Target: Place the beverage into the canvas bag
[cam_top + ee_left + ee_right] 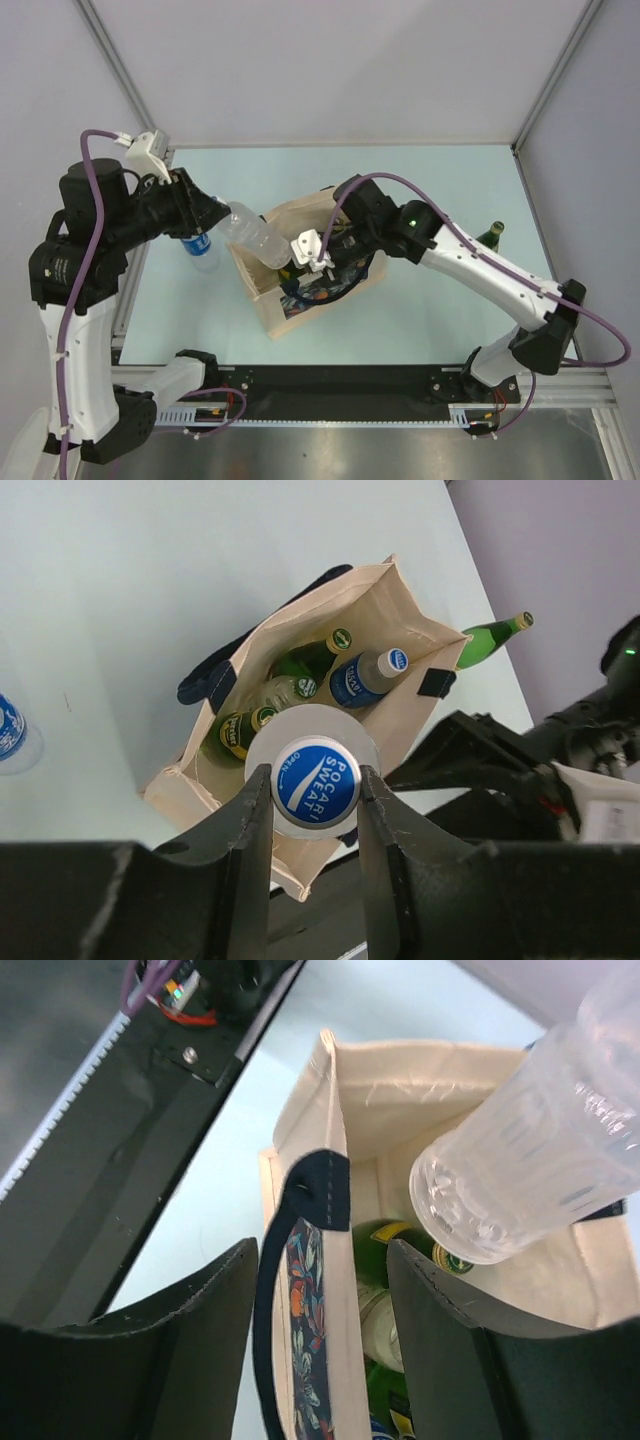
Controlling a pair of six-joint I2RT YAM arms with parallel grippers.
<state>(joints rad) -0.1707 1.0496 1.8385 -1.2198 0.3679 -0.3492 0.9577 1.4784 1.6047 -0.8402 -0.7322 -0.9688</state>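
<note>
- left end effector (315, 780) is clamped on the blue-capped end of the beverage (255, 238), a clear ribbed plastic bottle, tilted with its round base over the canvas bag (400, 600) mouth
- right end effector (322, 1250) is spread, its dark fingers straddling the bag's navy-trimmed wall
- bag's boxy beige cloth, standing mid bench (420, 180)
- green glass bottles (310, 660) inside, mostly buried, labels hard to read

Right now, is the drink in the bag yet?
Not yet. Several bottles already sit in the bag. The left gripper clamps a clear bottle by its cap, tilted over the opening; the right gripper straddles the bag's wall. Left: lower it in and let go.
</note>
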